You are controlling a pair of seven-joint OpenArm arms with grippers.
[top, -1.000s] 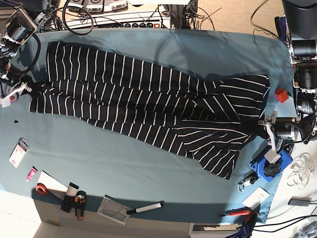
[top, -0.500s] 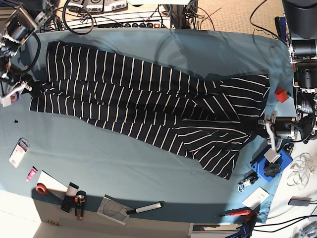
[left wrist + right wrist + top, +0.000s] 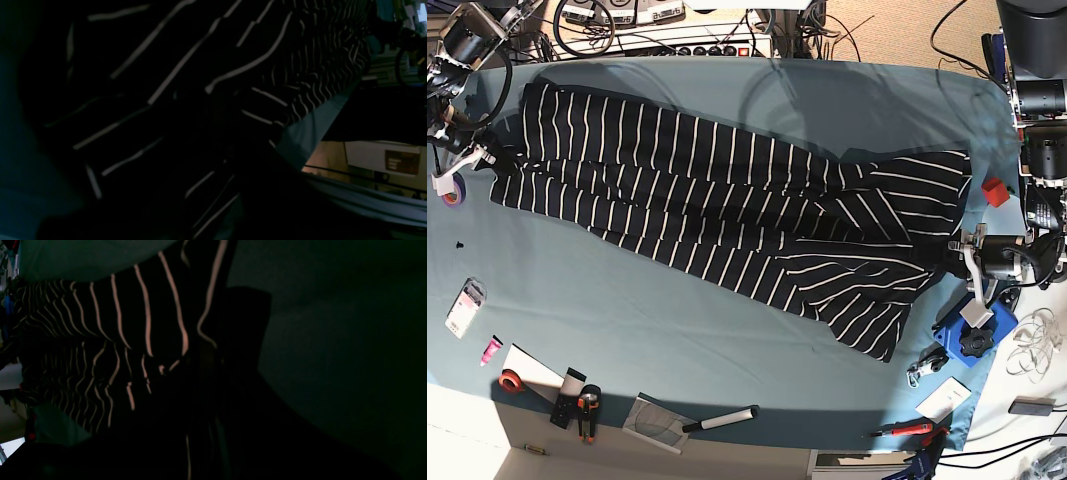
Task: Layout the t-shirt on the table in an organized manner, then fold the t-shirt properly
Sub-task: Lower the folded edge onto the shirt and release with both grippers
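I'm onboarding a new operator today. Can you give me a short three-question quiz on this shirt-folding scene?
1. True or false: the t-shirt lies stretched lengthwise between the two grippers.
2. Which is shut on the shirt's edge at the base view's right side? A) left gripper B) right gripper C) neither
3. Fill in: the small red block sits on the teal table just beyond the shirt's ____ end, as the base view shows it.

Key: 1 true; 2 A; 3 right.
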